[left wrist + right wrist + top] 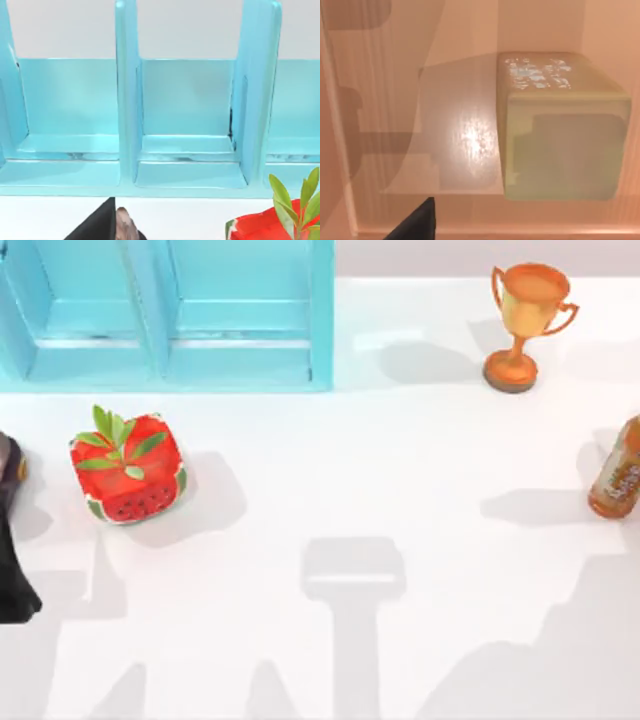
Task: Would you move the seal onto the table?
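1. A blue cabinet (165, 310) stands at the back left of the tabletop (330, 470). Its open boxes face the front.
2. A red watermelon cube (128, 468) with green leaves on top sits in front of the cabinet, near the left side.
3. A gold cup (525, 325) stands at the back right, well apart from the cube.
4. An orange bottle (618, 475) stands at the right edge.
5. The left hand (8, 472) is at the left edge of the tabletop, just left of the cube.
6. In the left wrist view, the brown seal (126, 226) touches one black finger (100, 226) of that hand. The cabinet is behind it and the cube is off to one side.
7. I cannot tell if the left hand is gripping the seal, or if the seal rests on the tabletop.
8. The right wrist view shows a pale green box (562, 130) on a shiny peach floor (465, 140). One black finger (417, 225) shows at the edge. I cannot tell if the right hand is wide or narrow.
9. The tabletop is flat, plain and white. Grey shadows lie across the front of it.
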`<state>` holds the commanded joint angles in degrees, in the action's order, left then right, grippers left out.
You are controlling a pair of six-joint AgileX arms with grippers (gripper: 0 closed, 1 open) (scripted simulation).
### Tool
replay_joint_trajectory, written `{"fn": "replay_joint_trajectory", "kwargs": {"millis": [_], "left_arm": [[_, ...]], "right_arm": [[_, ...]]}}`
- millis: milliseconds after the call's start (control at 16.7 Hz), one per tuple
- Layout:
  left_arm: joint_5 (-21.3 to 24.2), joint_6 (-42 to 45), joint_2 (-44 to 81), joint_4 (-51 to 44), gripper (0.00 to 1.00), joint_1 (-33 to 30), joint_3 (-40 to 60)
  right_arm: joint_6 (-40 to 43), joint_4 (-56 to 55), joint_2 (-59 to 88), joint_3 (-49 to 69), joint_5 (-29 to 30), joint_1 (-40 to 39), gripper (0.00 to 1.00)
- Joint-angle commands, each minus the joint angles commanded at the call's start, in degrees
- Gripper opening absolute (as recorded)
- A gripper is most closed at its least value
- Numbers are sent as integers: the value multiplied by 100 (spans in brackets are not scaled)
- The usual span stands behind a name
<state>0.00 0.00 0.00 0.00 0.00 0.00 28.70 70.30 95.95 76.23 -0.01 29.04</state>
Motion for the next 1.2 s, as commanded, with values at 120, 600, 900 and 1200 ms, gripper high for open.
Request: {"fn": "replay_joint_trajectory", "kwargs": {"millis": [120, 600, 900, 1200], "left_arm": [[0, 0, 0, 0, 100, 0, 0], [0, 0, 0, 0, 100, 0, 0], [0, 0, 0, 0, 100, 0, 0], [0, 0, 0, 0, 100, 0, 0]], "right_arm": [[-10, -323, 92, -260, 0, 2, 100], [-17, -2153, 599, -1542, 1, 2, 100], [-17, -2165, 604, -1553, 1, 2, 92], [-17, -2165, 604, -1553, 1, 2, 55]]}}
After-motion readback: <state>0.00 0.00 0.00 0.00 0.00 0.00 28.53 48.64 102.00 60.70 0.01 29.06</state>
